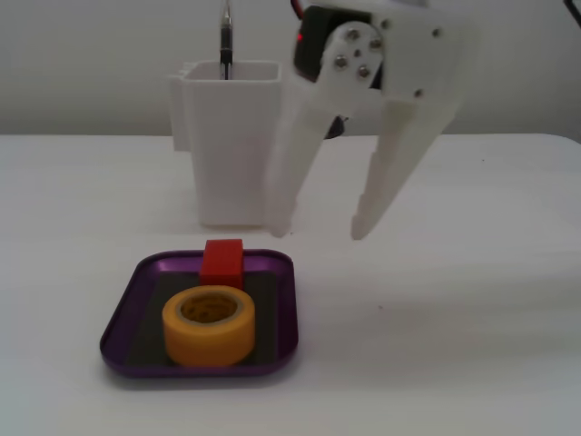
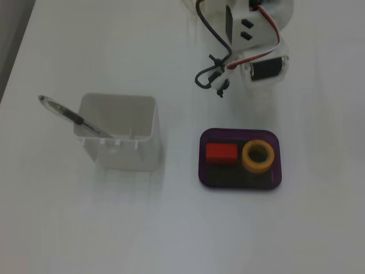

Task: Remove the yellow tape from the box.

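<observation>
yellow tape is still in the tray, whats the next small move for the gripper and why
Probably shift the open gripper over the tape and lower it. In a fixed view the fingers hang apart above the table beside the tray, holding nothing, while the tape lies flat in the tray beside the red block.

The yellow tape (image 1: 210,324), a thick hollow roll, is lying flat inside the shallow purple box (image 1: 123,313), toward its 6 o'clock rim in this fixed view.
</observation>
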`<action>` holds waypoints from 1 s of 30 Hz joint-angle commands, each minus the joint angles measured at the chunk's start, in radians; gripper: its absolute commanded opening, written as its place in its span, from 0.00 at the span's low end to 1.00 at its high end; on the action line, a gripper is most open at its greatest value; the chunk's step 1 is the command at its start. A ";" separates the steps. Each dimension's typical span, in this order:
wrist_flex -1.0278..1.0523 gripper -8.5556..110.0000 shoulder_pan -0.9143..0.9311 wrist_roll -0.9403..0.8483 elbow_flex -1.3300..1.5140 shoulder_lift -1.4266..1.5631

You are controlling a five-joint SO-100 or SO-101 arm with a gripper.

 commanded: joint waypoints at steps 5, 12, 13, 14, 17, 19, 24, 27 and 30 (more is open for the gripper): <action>0.005 0.21 -0.006 -0.008 -0.275 -0.184; 0.005 0.21 -0.006 -0.008 -0.420 -0.368; 0.005 0.21 -0.006 -0.008 -0.434 -0.387; 0.005 0.21 -0.006 -0.008 -0.446 -0.402; 0.005 0.21 -0.006 -0.009 -0.474 -0.440; 0.003 0.21 -0.006 -0.009 -0.483 -0.459; -0.008 0.19 -0.006 -0.009 -0.486 -0.488; -0.009 0.12 -0.006 -0.008 -0.488 -0.491; 0.003 0.06 -0.006 -0.006 -0.518 -0.491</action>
